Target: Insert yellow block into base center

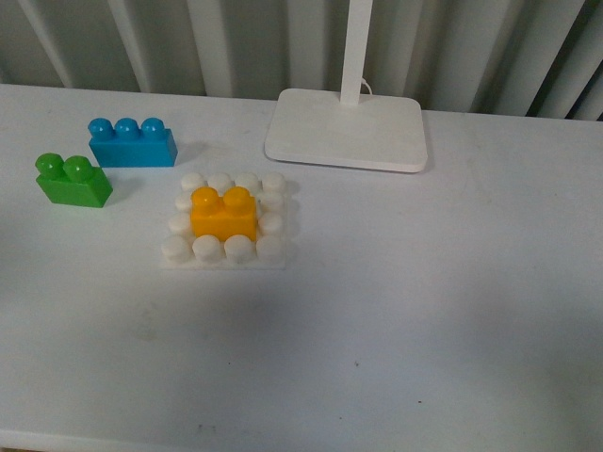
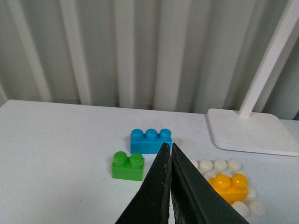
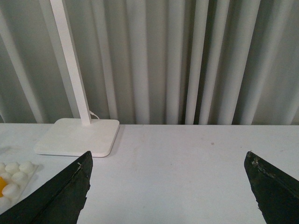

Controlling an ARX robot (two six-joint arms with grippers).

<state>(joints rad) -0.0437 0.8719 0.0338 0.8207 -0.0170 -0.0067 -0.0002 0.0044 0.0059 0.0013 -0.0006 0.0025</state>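
- Front view has the yellow block (image 1: pixel 223 216) sitting on the middle studs of the base (image 1: pixel 226 258), white studs showing all round it, so it looks placed.
- Green brick (image 1: pixel 73 181) is at about 9 o'clock from the base, blue brick (image 1: pixel 132 142) around 10, lamp foot (image 1: pixel 346 130) near 1.
- Left gripper (image 2: pixel 171 154) is pinched closed on nothing; right gripper (image 3: pixel 168 163) is spread wide, also empty.
- Risk: if the block's only resting there rather than pressed down, a bump from an arm could tip it off.
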